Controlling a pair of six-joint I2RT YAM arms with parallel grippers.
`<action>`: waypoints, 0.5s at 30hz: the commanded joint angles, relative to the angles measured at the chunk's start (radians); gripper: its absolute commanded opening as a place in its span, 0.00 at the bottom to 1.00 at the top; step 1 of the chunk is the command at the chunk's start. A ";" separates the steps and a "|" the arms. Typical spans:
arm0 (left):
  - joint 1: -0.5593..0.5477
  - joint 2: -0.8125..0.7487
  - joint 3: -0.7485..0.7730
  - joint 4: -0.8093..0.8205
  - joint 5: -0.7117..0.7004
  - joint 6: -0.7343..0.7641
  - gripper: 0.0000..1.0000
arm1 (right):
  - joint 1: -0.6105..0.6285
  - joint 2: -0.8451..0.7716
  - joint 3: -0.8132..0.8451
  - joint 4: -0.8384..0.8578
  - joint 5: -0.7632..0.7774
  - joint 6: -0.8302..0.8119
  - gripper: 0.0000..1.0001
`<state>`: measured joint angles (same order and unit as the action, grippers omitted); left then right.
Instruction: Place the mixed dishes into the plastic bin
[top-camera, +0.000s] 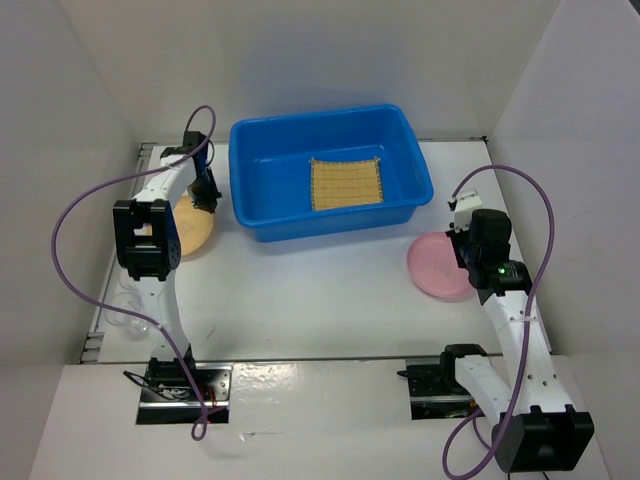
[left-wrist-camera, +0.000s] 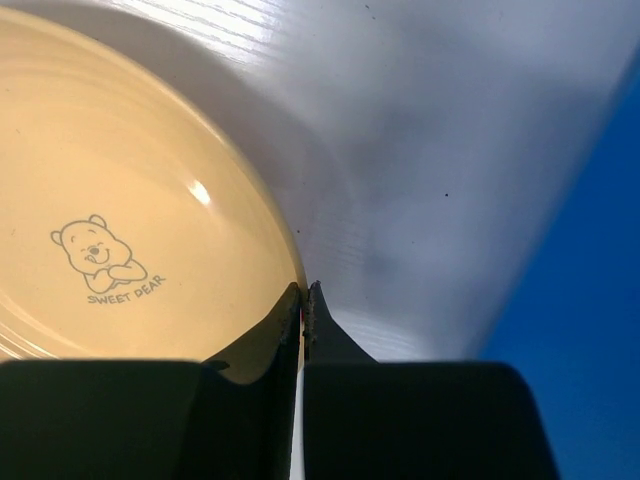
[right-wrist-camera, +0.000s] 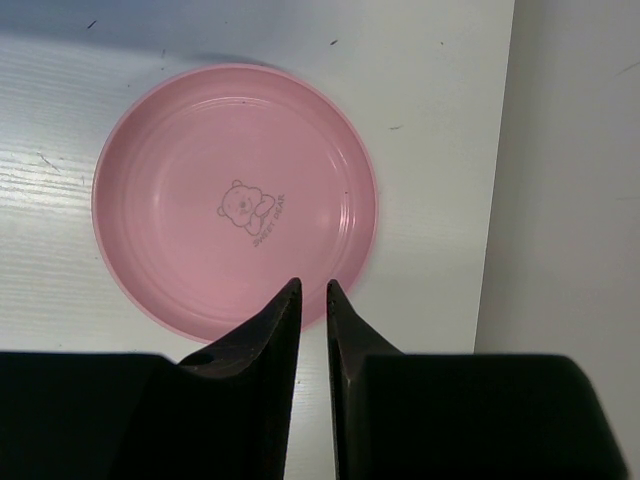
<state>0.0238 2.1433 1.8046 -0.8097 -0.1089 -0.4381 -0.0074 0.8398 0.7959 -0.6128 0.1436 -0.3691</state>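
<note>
Left fingers (left-wrist-camera: 268, 345) are clenched at the tan plate's (left-wrist-camera: 120, 180) rim — bin (left-wrist-camera: 600, 360) just rightward; right fingers (right-wrist-camera: 265, 335) parted narrowly, empty.

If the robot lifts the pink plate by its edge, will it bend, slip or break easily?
The pink plate looks like moulded plastic, so it is probably stiff, light and hard to break. Its smooth raised rim is thin, so a grip there may slip or let it tilt. Flat on the table, it should slide, not roll.
</note>
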 joint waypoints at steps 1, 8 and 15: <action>0.005 0.033 0.013 -0.028 0.017 0.035 0.00 | -0.006 -0.001 0.000 0.051 0.008 -0.004 0.21; 0.014 0.056 -0.060 0.004 0.031 0.035 0.03 | -0.006 -0.001 0.000 0.051 0.008 -0.004 0.21; 0.015 0.055 -0.079 0.023 0.002 0.035 0.46 | -0.006 -0.001 0.000 0.051 0.008 -0.004 0.21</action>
<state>0.0322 2.1834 1.7466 -0.7918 -0.1024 -0.4122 -0.0074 0.8398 0.7959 -0.6128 0.1432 -0.3691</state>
